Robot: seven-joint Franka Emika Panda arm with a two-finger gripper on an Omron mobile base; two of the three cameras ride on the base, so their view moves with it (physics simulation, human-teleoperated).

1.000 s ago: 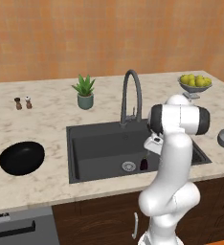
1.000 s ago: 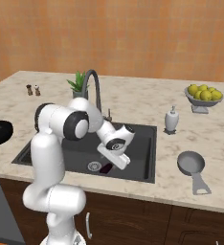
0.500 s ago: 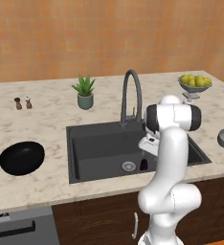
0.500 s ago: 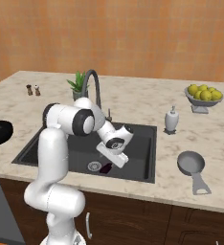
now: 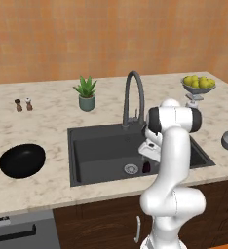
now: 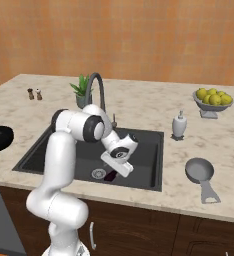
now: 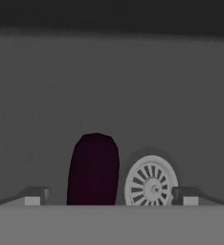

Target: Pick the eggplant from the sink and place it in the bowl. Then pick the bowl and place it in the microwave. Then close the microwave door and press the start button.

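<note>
In the hand view, the dark purple stubby eggplant [image 7: 93, 170] is cut off at its base by the bottom band, and the two grey fingers [image 7: 35, 194] show little beyond their tips. From the left base, the white arm hides little of it [image 5: 146, 167]

A potted plant [image 5: 86, 93] stands on the marble counter [image 5: 47, 121] behind the basin, with two small shakers [image 5: 23, 104] well to one side. A stemmed bowl of yellow fruit [image 6: 213, 100] sits near the far corner — a white soap dispenser [image 6: 179, 125] nearby — and a grey pan [image 6: 201, 172] lies at the front edge.
</note>
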